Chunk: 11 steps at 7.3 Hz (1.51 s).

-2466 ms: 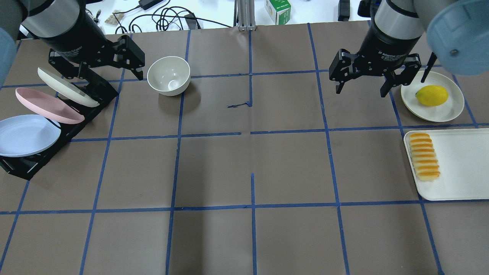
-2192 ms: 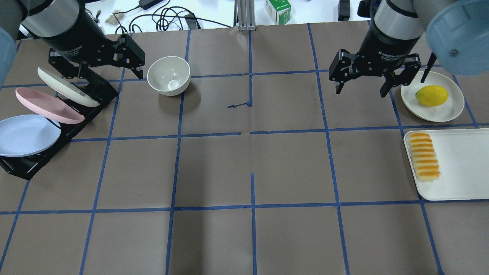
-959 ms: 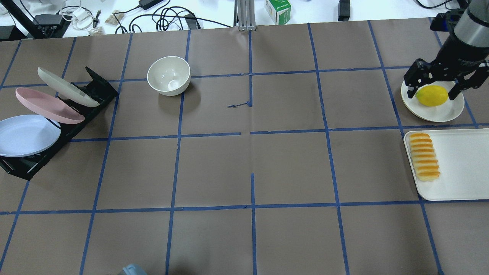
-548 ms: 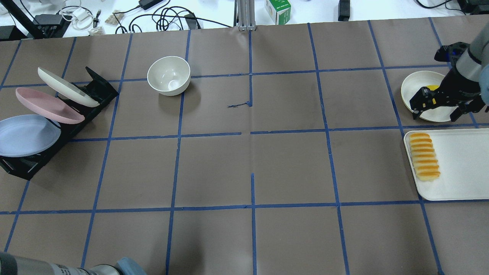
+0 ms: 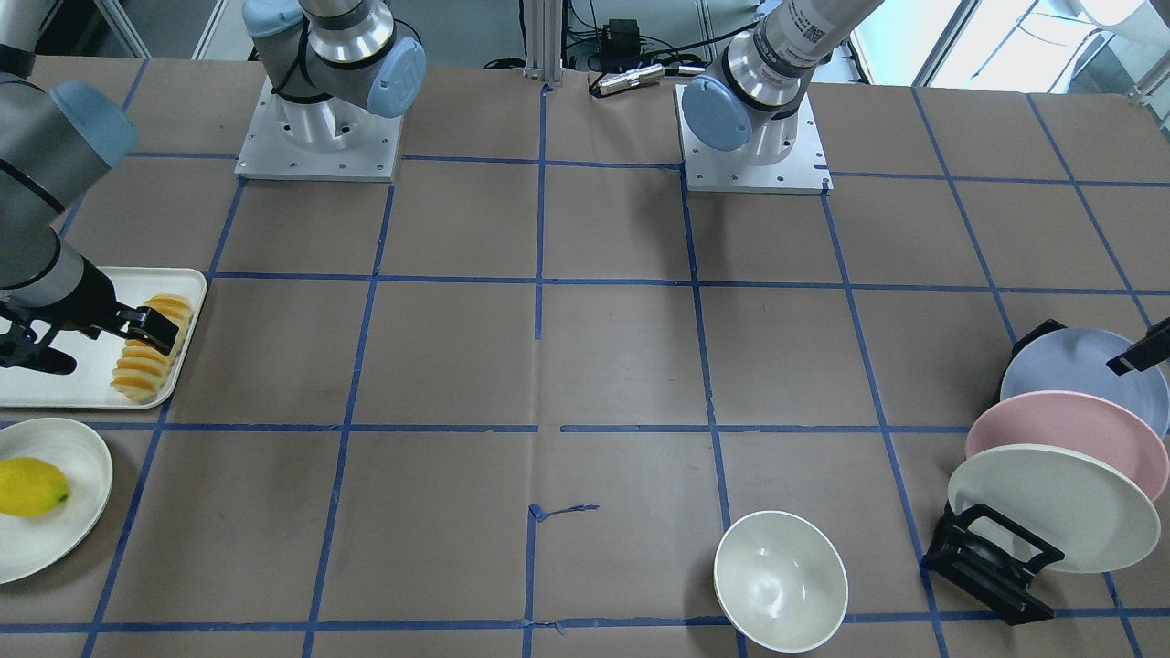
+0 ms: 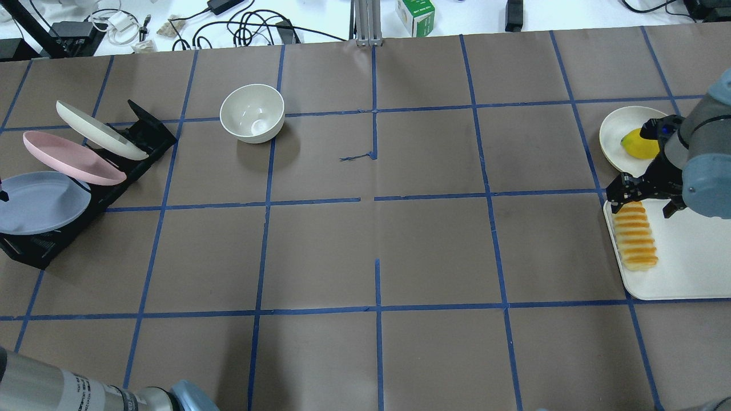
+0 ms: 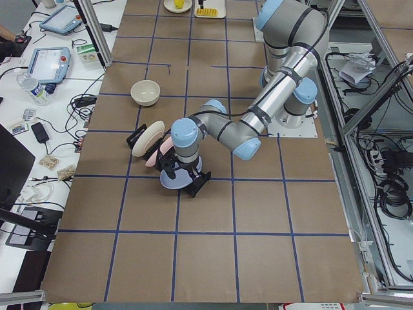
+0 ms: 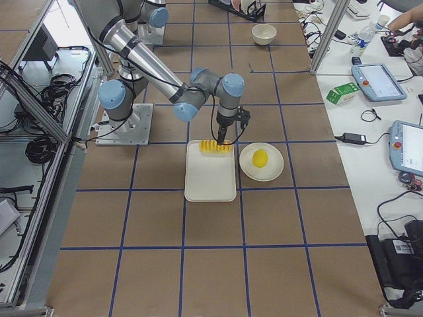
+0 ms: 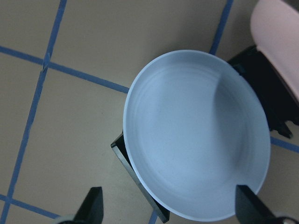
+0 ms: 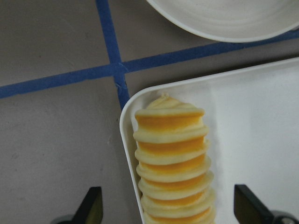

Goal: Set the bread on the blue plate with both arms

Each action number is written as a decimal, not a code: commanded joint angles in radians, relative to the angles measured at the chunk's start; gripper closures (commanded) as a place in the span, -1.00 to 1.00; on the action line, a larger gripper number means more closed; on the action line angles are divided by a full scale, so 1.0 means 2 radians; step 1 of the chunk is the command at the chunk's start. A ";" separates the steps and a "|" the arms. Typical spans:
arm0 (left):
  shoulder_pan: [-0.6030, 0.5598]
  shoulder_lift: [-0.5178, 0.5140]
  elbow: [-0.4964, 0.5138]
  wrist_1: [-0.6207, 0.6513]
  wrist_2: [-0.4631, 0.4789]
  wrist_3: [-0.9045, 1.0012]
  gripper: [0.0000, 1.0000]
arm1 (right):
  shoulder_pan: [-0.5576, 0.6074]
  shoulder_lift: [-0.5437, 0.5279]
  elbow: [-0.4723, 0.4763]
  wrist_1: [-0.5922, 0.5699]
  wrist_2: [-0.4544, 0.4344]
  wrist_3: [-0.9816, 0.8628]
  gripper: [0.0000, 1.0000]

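The bread (image 6: 633, 235) lies along the left edge of a white tray (image 6: 685, 262); it also shows in the front view (image 5: 144, 358) and the right wrist view (image 10: 172, 154). My right gripper (image 6: 638, 210) is open and hovers over the loaf's far end, one finger on each side (image 10: 170, 207). The blue plate (image 6: 40, 202) leans in a black rack (image 6: 34, 248) at the table's left edge. My left gripper (image 9: 170, 207) is open and straddles the plate (image 9: 196, 135) from above. One of its fingers (image 5: 1138, 353) shows at the front view's edge.
A pink plate (image 6: 71, 158) and a cream plate (image 6: 100, 131) stand in the same rack behind the blue one. A white bowl (image 6: 252, 112) sits at the back left. A lemon (image 6: 638, 144) lies on a cream plate (image 6: 614, 128) just behind the tray.
Both arms left the back of the table. The left one swung out to the blue plate; the right one passed over the lemon plate to the bread's far end. Both grippers stayed open.
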 commanded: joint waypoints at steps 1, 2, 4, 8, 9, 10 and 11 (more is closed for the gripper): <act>0.000 -0.010 0.004 0.007 0.029 -0.005 -0.17 | -0.002 0.017 0.019 -0.030 -0.001 0.000 -1.00; 0.000 -0.012 0.002 0.007 0.040 -0.005 0.10 | -0.004 0.022 0.019 -0.030 -0.002 0.000 -1.00; 0.000 -0.009 0.005 0.008 0.047 0.000 1.00 | -0.004 0.024 0.019 -0.030 -0.030 -0.009 -1.00; 0.004 0.030 0.010 -0.014 0.062 0.026 1.00 | -0.033 0.026 0.035 -0.030 -0.022 -0.024 -0.03; 0.003 0.046 0.010 -0.092 0.061 0.026 1.00 | -0.033 0.025 0.034 -0.029 -0.021 -0.024 0.79; 0.000 0.062 0.009 -0.178 0.055 0.028 1.00 | -0.033 0.021 0.034 -0.027 -0.021 -0.023 1.00; -0.004 0.074 0.003 -0.247 0.029 0.030 1.00 | -0.033 0.019 0.033 -0.027 -0.015 -0.024 1.00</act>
